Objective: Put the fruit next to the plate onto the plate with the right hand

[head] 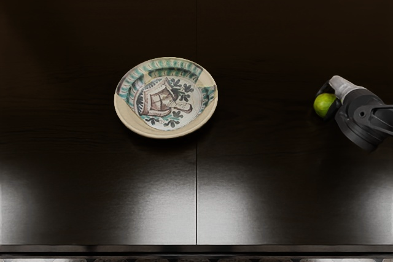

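Near the right edge of the dark, glossy wooden desk (276, 182), about midway between its far and near edges, was the small round green fruit (323, 104), a lime by its look. The black and grey right hand (347, 104) came in over that right edge and was clasped around the fruit, its fingers (339, 83) curled over the top and under the near side. Whether the fruit rested on the desk or was lifted off it could not be told. The shallow cream ceramic plate (124, 110), painted in green and brown, lay well apart from the fruit, towards the middle of the desk and slightly nearer its left edge
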Robot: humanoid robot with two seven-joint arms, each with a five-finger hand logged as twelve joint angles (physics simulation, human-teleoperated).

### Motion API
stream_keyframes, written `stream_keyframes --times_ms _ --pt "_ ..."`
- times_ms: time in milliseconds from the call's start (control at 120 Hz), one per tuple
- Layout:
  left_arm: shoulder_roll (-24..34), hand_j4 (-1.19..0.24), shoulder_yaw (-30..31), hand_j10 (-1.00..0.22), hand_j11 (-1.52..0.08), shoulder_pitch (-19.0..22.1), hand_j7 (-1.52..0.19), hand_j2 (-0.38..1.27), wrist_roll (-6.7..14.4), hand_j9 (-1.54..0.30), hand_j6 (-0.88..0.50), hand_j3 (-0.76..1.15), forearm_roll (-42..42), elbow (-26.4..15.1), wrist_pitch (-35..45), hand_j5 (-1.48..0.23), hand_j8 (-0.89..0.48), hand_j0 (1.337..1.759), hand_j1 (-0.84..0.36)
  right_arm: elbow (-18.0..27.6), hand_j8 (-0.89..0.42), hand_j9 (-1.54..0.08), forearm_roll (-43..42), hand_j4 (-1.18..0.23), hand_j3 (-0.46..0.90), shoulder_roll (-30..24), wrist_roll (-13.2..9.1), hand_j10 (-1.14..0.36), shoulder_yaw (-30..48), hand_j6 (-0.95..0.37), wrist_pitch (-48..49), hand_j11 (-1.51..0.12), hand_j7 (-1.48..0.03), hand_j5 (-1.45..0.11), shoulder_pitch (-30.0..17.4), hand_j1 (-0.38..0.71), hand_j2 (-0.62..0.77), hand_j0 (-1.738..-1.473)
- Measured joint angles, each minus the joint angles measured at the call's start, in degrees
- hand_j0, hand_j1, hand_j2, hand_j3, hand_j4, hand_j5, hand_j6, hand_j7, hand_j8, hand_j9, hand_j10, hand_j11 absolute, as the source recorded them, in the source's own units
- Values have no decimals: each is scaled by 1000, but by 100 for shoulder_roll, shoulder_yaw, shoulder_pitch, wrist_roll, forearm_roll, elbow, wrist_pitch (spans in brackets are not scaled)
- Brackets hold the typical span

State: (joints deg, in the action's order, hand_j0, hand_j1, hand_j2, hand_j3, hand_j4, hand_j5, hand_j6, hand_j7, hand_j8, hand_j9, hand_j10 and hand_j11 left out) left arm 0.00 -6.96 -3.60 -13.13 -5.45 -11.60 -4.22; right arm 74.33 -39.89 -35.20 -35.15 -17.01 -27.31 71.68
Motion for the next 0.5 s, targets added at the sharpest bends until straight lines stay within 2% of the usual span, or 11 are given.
stream_keyframes --times_ms 42,200,500 --pt "0 -10 0 -10 -13 0 -13 2 -1 -13 -10 0 0 0 0 -13 -10 1658 337 1 -307 -857 8 -468 0 -1 -1 -507 -1 -301 6 -857 -840 -846 2 226 74 -1647" --pt "0 -10 -3 -10 -13 0 -13 2 1 -13 -10 0 0 -1 0 -13 -10 1658 337 9 -293 -904 27 -451 0 -6 -5 -502 0 -290 13 -902 -881 -905 8 192 13 -1645" --pt "0 -10 -9 -10 -13 0 -13 2 1 -13 -10 0 -1 0 0 -13 -10 1658 337 272 -266 -949 215 -409 0 -169 -10 -474 -30 -269 50 -939 -917 -967 306 221 62 -1644"
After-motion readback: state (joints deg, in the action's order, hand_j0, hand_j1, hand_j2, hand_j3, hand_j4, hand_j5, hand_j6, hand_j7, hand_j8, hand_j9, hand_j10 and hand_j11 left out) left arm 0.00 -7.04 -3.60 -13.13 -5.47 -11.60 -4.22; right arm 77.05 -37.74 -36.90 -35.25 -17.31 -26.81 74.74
